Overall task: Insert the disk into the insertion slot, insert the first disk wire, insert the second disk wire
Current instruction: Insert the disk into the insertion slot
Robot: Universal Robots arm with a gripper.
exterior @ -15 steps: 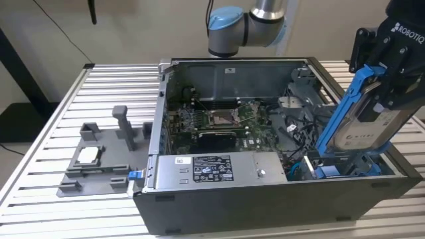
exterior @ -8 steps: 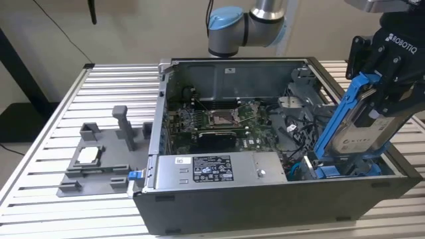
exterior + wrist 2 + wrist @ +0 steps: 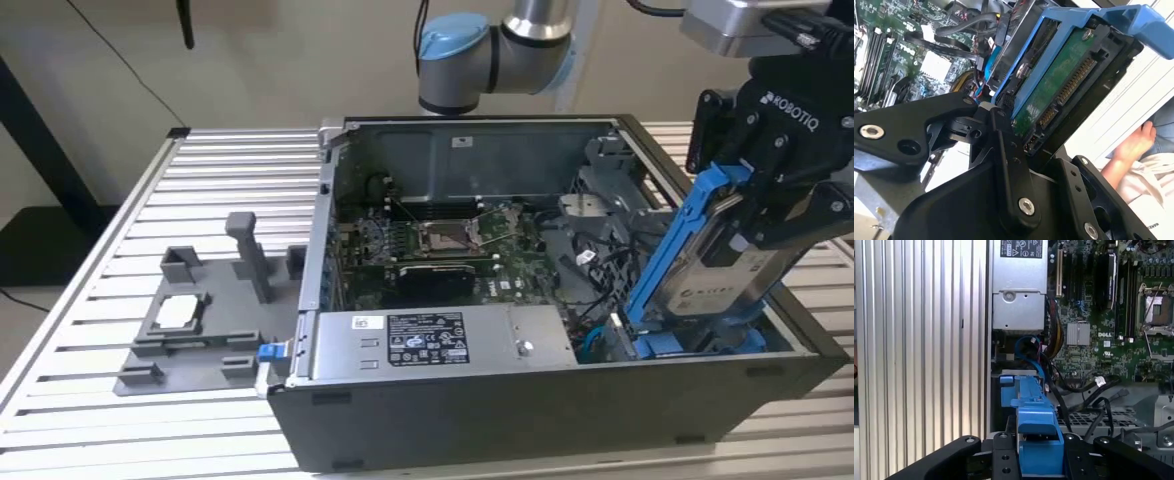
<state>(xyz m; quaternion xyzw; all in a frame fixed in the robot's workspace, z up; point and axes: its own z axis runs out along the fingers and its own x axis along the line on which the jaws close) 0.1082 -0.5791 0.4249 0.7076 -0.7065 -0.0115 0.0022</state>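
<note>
black cables [image 3: 1076,388] beside disk [image 3: 1031,400], power supply [image 3: 1019,295] adjacent

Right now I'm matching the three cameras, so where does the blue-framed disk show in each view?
Exterior view: the disk stands tilted in the gripper, at the case's end on the exterior view's right.
Second wrist view: the disk close up, green circuit side toward the camera.
First wrist view: the disk edge-on, blue frame toward the camera.
Shared landmark: the green motherboard.

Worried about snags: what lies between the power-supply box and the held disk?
In the first wrist view, a looped blue cable and dark wires lie between power-supply box and disk.
</note>
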